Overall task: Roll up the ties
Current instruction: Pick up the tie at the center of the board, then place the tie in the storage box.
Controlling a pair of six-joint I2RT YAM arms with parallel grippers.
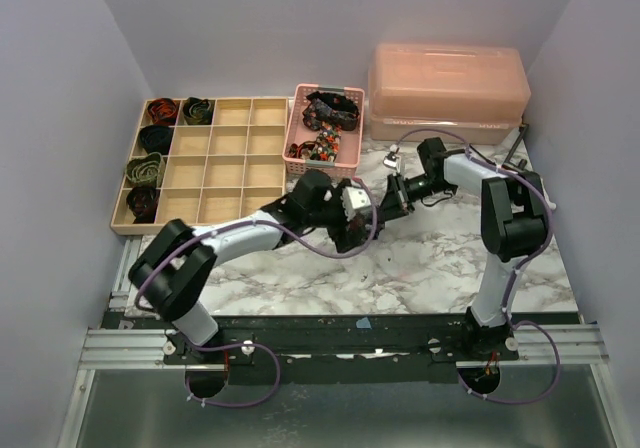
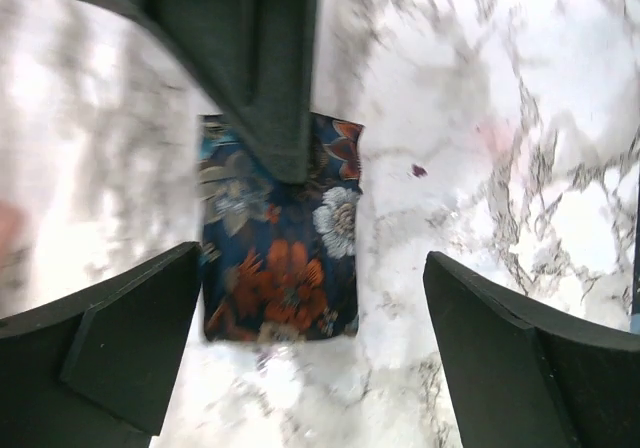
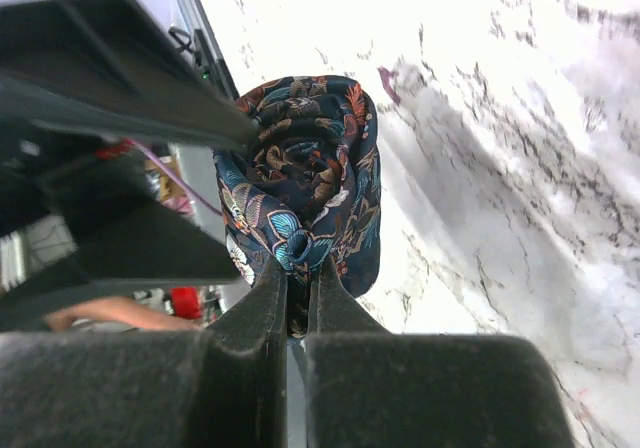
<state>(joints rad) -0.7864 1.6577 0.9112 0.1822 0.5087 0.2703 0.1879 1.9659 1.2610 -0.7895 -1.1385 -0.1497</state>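
Seen from above, both arms meet mid-surface [image 1: 420,268]; the left wrist view shows the floral tie [image 2: 280,268] held in the air between wide-open left jaws; the right wrist view shows the right jaws pinched shut on its coil, so a handover seems mid-step, and next the left jaws probably need to steady the roll.

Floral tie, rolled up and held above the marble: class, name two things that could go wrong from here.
1. The right gripper pinches just a fold of the floral tie; the loose coil may slip out and unroll.
2. The left gripper hangs open with the tie off-centre, near one finger; closing might crumple it or bump the right gripper close by.
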